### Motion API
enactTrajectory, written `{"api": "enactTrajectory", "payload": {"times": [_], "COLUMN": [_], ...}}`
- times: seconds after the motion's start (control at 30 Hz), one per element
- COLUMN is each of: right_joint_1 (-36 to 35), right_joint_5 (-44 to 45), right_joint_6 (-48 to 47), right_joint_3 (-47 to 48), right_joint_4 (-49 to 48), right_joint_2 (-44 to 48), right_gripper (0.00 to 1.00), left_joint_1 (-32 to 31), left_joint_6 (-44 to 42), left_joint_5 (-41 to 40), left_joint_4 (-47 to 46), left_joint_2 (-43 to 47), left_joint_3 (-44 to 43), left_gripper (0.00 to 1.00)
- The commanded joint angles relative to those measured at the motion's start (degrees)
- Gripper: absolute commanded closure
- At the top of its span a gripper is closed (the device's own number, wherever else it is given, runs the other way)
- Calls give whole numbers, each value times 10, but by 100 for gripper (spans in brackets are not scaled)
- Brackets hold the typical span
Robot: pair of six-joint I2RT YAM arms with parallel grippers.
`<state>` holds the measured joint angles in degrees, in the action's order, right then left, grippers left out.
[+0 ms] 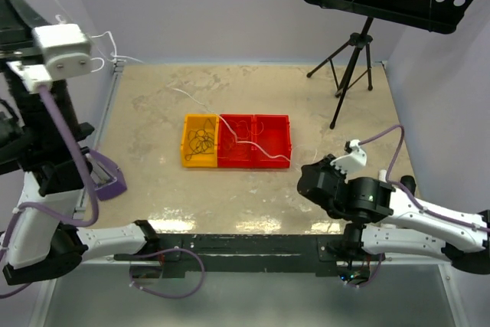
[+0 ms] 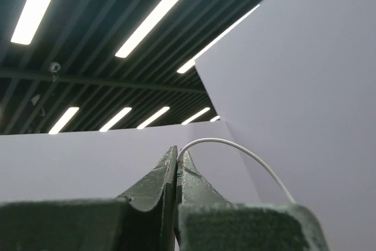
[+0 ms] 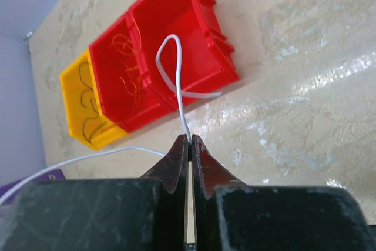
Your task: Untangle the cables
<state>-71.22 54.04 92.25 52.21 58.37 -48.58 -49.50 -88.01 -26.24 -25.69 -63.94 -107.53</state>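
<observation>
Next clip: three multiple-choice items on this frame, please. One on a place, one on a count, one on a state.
1. Where do the black cables lie?
A. yellow bin
B. a red bin
C. bare table

2. How many red bins are there?
A. one
B. two
C. three

3. The right end effector is:
A. open
B. shut on the white cable
C. shut on nothing

Key: 1 A, the dark loops sit inside the yellow bin. 2 B, two red bins adjoin the yellow one. 3 B, its tips pinch the white cable.
</observation>
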Motion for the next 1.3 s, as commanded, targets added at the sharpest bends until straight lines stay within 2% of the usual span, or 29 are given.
{"api": "enactTrajectory", "payload": {"times": [0.0, 0.1, 0.13, 0.23, 0.33, 0.4, 0.47, 0.57, 0.63, 0.67, 0.77, 0.9, 1.1, 1.27], "right_joint_1": [49, 69, 72, 99, 123, 135, 135, 135, 135, 135, 135, 135, 135, 135], "right_joint_5": [61, 83, 95, 135, 171, 190, 200, 170, 141, 132, 121, 133, 142, 142], "right_joint_6": [-41, -67, -80, -130, -172, -186, -210, -357, -449, -478, -532, -584, -690, -726], "right_joint_3": [38, 59, 73, 114, 146, 159, 168, 170, 166, 169, 189, 234, 277, 287], "right_joint_4": [19, 17, 19, 20, 20, 18, -6, -140, -233, -261, -316, -351, -436, -468], "right_joint_2": [30, 56, 55, 54, 59, 66, 59, 38, 24, 14, -26, -75, -116, -155], "right_gripper": [100, 100, 100, 100, 100, 100, 100, 100, 100, 100, 100, 100, 100, 100], "left_joint_1": [-2, -19, -22, -25, -26, -36, -38, -38, -37, -36, -36, -35, -35, -35], "left_joint_6": [-67, -64, -60, -89, -84, -66, -10, 51, 64, 67, 82, 98, 122, 128], "left_joint_5": [1, -15, -20, -5, -35, -55, -58, -40, 5, 29, 95, 157, 182, 196], "left_joint_4": [-53, -4, 2, -51, -71, -48, 34, 192, 293, 356, 468, 489, 478, 478], "left_joint_2": [-24, -47, -35, 16, 24, 34, 63, 119, 173, 193, 241, 278, 274, 272], "left_joint_3": [-105, -187, -173, -61, -59, -66, -45, 64, 162, 209, 305, 385, 395, 395], "left_gripper": [100, 100, 100, 100, 100, 100, 100, 100, 100, 100, 100, 100, 100, 100]}}
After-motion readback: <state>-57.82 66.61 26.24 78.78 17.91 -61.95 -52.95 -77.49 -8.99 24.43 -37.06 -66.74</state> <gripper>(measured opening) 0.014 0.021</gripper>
